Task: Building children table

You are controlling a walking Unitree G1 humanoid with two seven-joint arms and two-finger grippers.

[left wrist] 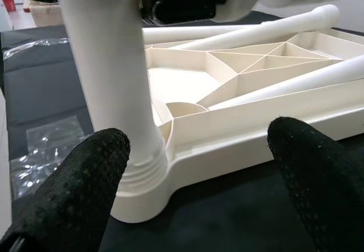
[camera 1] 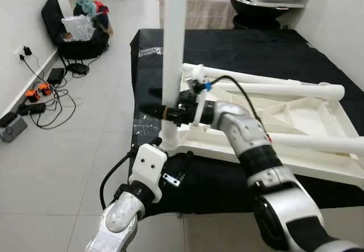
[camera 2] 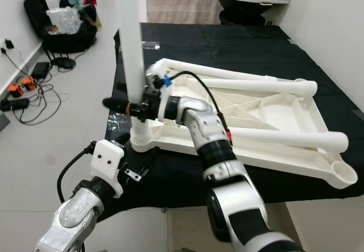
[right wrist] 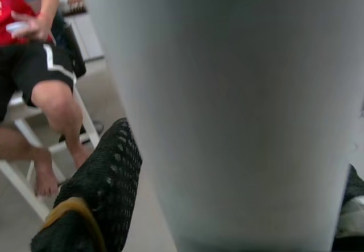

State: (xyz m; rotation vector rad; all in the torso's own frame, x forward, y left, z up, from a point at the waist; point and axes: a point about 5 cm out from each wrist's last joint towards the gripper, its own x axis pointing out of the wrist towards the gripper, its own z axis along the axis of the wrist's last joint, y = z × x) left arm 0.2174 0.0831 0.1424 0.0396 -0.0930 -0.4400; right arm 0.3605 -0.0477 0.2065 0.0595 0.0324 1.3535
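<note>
A white plastic children's table lies upside down on a black-covered worktop. One white table leg stands upright in the corner socket nearest me. My right gripper is shut around this leg a little above the socket; one black finger presses against the leg. My left gripper is open, low at the worktop's front edge, its fingers spread either side of the socket corner without touching it. Three more legs lie across the underside.
Clear plastic wrap lies on the black cloth near the corner. Cables and chargers and a black chair with bags occupy the floor at left. A person sits on a stool.
</note>
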